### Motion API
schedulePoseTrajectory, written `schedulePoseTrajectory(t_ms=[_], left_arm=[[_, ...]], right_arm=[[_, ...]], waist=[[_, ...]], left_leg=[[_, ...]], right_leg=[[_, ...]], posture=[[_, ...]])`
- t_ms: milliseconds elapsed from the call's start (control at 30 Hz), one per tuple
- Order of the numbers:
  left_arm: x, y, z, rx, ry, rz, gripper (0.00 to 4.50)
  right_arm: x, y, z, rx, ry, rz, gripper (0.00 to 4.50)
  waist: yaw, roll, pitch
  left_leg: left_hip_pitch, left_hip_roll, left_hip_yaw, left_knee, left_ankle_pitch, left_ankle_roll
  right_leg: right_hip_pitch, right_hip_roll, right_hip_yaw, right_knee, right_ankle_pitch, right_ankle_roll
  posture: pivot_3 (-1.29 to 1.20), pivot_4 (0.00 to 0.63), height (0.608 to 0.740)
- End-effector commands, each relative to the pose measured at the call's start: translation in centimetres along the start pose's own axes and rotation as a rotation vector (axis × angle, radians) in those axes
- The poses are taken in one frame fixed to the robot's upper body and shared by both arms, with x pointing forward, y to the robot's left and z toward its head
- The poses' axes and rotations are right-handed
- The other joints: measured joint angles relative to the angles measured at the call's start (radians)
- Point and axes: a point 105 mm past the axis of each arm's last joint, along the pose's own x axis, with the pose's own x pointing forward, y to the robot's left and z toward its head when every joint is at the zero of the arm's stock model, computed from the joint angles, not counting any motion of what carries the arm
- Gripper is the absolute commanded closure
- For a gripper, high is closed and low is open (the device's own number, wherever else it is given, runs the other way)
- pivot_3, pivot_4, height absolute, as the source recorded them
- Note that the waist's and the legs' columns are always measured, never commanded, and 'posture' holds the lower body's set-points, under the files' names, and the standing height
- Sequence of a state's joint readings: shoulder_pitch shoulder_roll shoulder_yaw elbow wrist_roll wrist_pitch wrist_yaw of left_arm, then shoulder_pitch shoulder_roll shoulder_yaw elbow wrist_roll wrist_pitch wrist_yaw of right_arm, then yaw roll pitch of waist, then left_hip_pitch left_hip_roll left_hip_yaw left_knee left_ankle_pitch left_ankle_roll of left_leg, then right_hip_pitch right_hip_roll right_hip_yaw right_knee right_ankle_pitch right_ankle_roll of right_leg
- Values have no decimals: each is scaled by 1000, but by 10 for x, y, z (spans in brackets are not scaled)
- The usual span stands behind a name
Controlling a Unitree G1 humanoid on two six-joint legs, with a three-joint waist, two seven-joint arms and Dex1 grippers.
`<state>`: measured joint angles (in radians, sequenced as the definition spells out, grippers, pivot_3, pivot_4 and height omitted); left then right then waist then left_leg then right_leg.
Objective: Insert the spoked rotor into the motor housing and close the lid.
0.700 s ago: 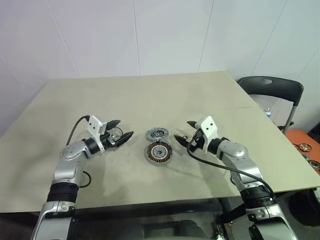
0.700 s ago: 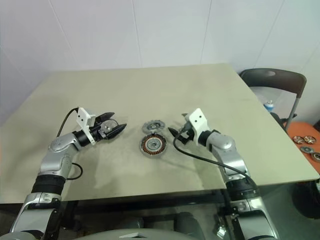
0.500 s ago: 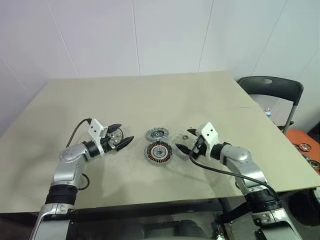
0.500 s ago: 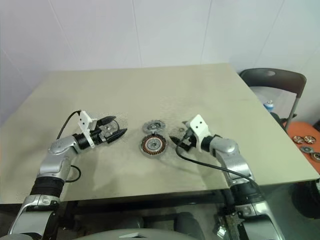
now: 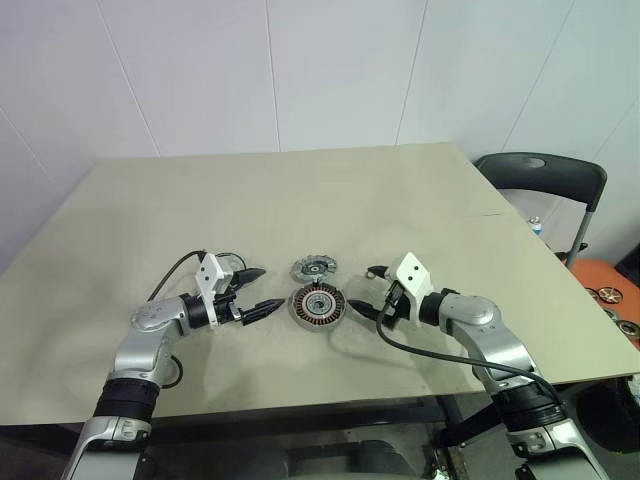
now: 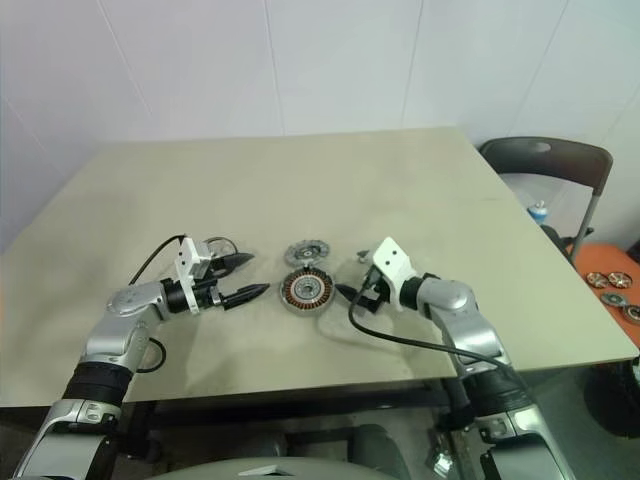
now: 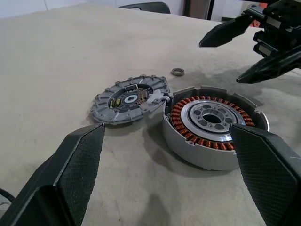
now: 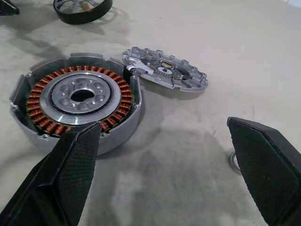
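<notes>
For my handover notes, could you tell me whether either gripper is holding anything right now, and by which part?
Nothing is held. The left gripper and right gripper are both open on either side of the motor housing, touching nothing.

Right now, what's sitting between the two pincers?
The open motor housing, copper windings showing, with the grey notched lid lying flat just behind it. Seen in the head views, between left pincer and right pincer.

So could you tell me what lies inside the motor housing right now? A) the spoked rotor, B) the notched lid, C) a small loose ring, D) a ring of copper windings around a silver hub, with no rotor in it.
D: the housing stands open, showing copper windings around a bare silver hub, while the lid lies flat beside it and the rotor sits apart on the table.
</notes>
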<state>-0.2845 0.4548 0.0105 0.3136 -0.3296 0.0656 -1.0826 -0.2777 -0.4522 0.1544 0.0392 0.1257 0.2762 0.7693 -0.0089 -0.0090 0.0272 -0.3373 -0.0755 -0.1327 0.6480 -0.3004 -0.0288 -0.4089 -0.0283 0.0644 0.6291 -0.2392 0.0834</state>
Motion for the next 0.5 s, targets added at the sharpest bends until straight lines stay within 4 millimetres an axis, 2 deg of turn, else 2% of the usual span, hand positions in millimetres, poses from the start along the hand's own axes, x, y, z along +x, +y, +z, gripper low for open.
schedulePoseTrajectory(t_ms=[33, 167, 500], left_arm=[[3, 5, 1, 104, 29, 43, 0], [5, 5, 0, 100, 21, 52, 0], [-2, -14, 11, -7, -65, -60, 0]], right_arm=[[1, -11, 15, -58, -43, -50, 25], [4, -11, 14, -62, -42, -51, 25], [6, 1, 16, 45, -88, 21, 25]], waist=[[0, 0, 0], [1, 0, 0], [-2, 0, 0]], left_leg=[[0, 0, 0, 0, 0, 0], [0, 0, 0, 0, 0, 0], [0, 0, 0, 0, 0, 0]], right_leg=[[0, 0, 0, 0, 0, 0], [0, 0, 0, 0, 0, 0], [0, 0, 0, 0, 0, 0]], posture=[[0, 0, 740], [0, 0, 740], [0, 0, 740]])
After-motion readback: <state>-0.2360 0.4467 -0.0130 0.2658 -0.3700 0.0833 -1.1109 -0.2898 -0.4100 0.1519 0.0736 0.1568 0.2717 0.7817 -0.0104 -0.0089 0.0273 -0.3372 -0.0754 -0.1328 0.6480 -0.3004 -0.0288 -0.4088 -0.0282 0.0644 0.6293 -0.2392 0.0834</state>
